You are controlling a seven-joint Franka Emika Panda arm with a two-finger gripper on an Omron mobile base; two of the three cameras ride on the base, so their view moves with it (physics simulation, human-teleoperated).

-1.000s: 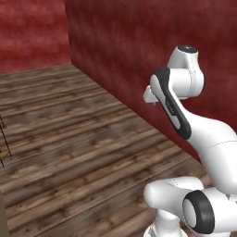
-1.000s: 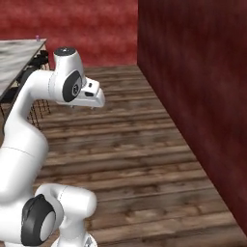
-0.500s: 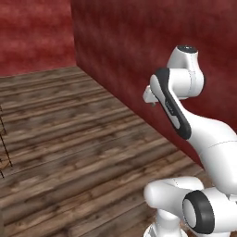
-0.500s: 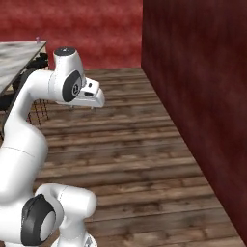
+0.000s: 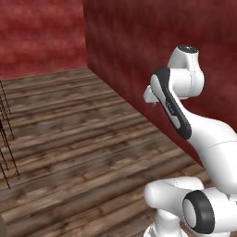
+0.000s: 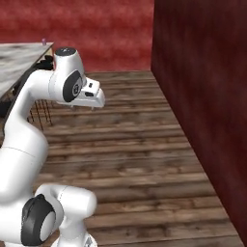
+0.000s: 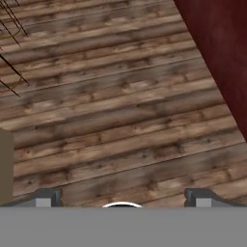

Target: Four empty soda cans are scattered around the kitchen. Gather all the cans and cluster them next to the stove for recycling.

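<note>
My gripper [image 7: 123,198] hangs open over bare wooden floor [image 7: 120,111], its two dark fingertips [image 7: 48,197] wide apart with nothing between them. In the right base view the hand [image 6: 91,96] sits folded close to the arm at about chest height, and it also shows in the left base view [image 5: 150,95]. A tiny purple thing [image 6: 44,41] stands at the far end of a marble counter [image 6: 17,62]. It is too small to tell whether it is one of the soda cans. The stove is out of view.
A dark red wall [image 6: 202,96] runs close along the right side, and a brighter red wall [image 5: 41,37] closes the far end. Thin black wire legs [image 5: 5,134] stand at the left. A beige block [image 7: 5,164] edges into the hand view's left.
The whole picture has slid to the right in both base views, so the base has moved. The arm keeps its folded pose and the gripper stays open.
</note>
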